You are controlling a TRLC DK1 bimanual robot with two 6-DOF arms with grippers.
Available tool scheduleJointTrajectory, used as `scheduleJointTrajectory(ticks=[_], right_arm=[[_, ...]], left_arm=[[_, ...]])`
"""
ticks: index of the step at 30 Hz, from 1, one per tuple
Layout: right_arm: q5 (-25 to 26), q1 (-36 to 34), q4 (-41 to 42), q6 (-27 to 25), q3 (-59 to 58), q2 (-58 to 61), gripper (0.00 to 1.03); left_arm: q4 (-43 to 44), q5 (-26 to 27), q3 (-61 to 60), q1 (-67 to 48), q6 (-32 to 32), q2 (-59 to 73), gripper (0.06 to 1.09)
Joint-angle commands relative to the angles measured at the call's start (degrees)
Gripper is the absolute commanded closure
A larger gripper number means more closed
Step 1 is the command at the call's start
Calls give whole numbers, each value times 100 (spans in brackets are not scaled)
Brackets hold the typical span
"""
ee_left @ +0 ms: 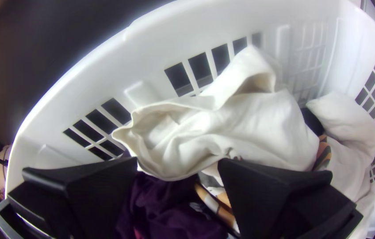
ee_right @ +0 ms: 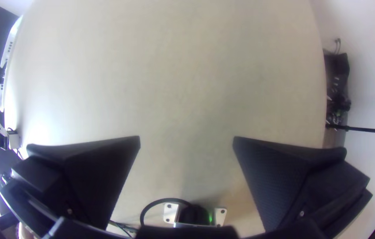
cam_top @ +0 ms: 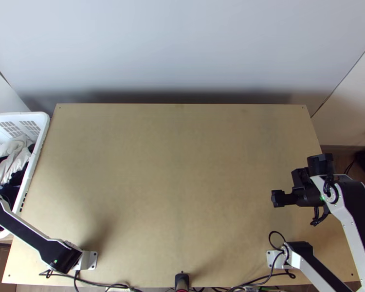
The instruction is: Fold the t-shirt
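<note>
In the top view, my right gripper (cam_top: 300,181) is above the table's right side, fingers spread. The right wrist view shows the same gripper (ee_right: 186,140) open, bare tabletop between its fingers. Over the white basket in the left wrist view, my left gripper (ee_left: 177,163) stands open. A bunched white cloth (ee_left: 240,128) lies in the basket in front of its fingertips, beside a dark purple cloth (ee_left: 165,203). Which garment is the t-shirt, I cannot tell. White and dark clothes (cam_top: 14,158) lie heaped in the basket in the top view.
The white basket (cam_top: 42,131) stands along the left edge of the light wooden table (cam_top: 177,185). Black cables (cam_top: 109,285) run along the near edge, past a small black device (cam_top: 182,280). A wall rises behind the far edge.
</note>
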Motion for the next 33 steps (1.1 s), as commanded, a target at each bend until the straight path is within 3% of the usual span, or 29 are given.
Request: scheduleJointTrajectory(ticks=[1, 5, 7, 13, 15, 17, 19, 33], right_arm=[[1, -6, 4, -5, 6, 6, 5], [1, -6, 13, -5, 6, 15, 5], [1, -15, 13, -5, 6, 23, 5], [1, -15, 57, -5, -12, 32, 5], [1, -15, 66, 4, -20, 41, 5], [1, -15, 74, 4, -20, 41, 5], [1, -15, 83, 4, -29, 32, 5], [-8, -41, 197, 39, 32, -38, 5]], left_arm=[[5, 18, 2, -61, 85, 99, 22], [14, 36, 2, 0, 138, 143, 39], [32, 176, 2, 18, 288, 160, 55], [-12, 334, -86, 36, 446, 116, 60], [-30, 554, -183, 53, 393, 11, 68], [-65, 774, -280, 97, 279, -121, 79], [-215, 1213, -227, 141, 217, -191, 106], [-1718, 3419, -403, 124, -547, -2406, 105]])
